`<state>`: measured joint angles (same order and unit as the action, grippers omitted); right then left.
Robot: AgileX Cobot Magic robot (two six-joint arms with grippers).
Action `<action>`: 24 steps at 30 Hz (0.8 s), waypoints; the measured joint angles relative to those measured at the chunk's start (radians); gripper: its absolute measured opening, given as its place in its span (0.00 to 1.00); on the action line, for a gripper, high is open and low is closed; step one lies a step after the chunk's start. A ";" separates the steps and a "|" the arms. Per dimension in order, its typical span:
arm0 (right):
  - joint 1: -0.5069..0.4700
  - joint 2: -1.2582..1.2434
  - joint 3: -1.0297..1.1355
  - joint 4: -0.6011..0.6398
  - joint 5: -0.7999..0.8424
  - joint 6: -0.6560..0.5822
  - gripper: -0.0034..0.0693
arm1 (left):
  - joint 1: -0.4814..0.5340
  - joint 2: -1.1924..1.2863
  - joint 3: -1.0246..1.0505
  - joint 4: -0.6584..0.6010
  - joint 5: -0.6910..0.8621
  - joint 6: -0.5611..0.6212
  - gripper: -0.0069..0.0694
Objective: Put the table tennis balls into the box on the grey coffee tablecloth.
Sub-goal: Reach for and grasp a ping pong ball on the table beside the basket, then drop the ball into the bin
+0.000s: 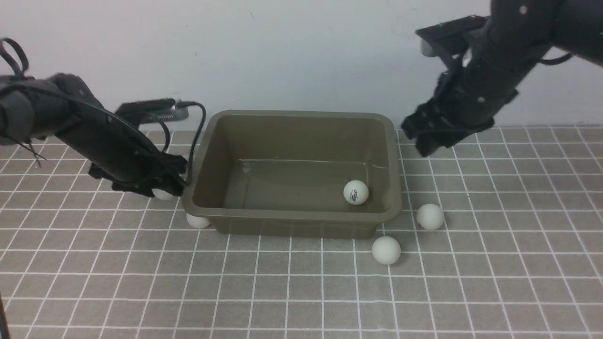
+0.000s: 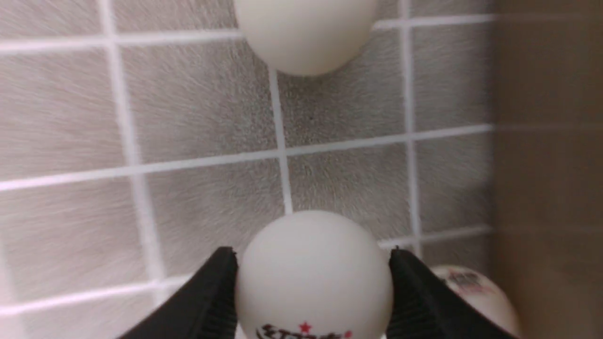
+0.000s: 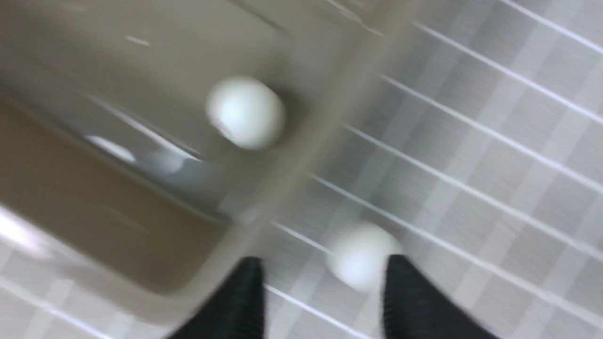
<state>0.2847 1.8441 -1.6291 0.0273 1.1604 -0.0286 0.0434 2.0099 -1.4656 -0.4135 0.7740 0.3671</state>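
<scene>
Left pincer [image 2: 312, 256] is clenched on a matte white table tennis ball [image 2: 313, 287] just left of the olive-brown rectangular plastic box [image 1: 301, 115]. Best to lift it straight, clear the flared rim and release low. Before the box, on the grey checked fabric tablecloth [image 1: 301, 301], lie a front ball [image 1: 386, 249] and a side ball [image 1: 429, 216]. An inner ball [image 1: 355, 192] sits inside the box. Beyond its right rim, right pincer [image 1: 426, 143] hangs parted.

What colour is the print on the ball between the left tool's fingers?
Black lettering with a red star on the ball; clearest in left wrist view.
</scene>
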 joint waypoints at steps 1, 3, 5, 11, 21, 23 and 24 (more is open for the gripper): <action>-0.032 -0.011 0.036 -0.009 -0.008 0.015 0.31 | 0.008 -0.035 -0.008 0.005 0.019 -0.006 0.55; -0.093 -0.026 0.096 -0.004 -0.034 0.029 0.21 | 0.018 -0.111 -0.016 0.006 0.034 -0.011 0.55; -0.156 -0.032 0.180 0.059 -0.088 0.029 0.12 | 0.008 -0.177 -0.019 -0.012 0.041 0.000 0.55; -0.153 0.011 0.259 0.248 -0.227 -0.103 0.21 | -0.127 -0.204 -0.025 -0.086 0.046 0.107 0.55; -0.127 0.152 0.260 0.306 -0.344 -0.139 0.82 | -0.268 -0.076 -0.023 -0.094 0.046 0.087 0.83; -0.121 0.187 0.260 0.318 -0.346 -0.146 0.86 | -0.260 -0.089 -0.033 -0.071 0.051 0.046 0.90; -0.117 0.193 0.260 0.319 -0.347 -0.149 0.85 | -0.251 -0.099 -0.041 -0.056 0.060 0.020 0.90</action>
<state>0.1673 2.0373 -1.3691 0.3461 0.8129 -0.1773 -0.2075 1.9106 -1.5069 -0.4692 0.8343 0.3871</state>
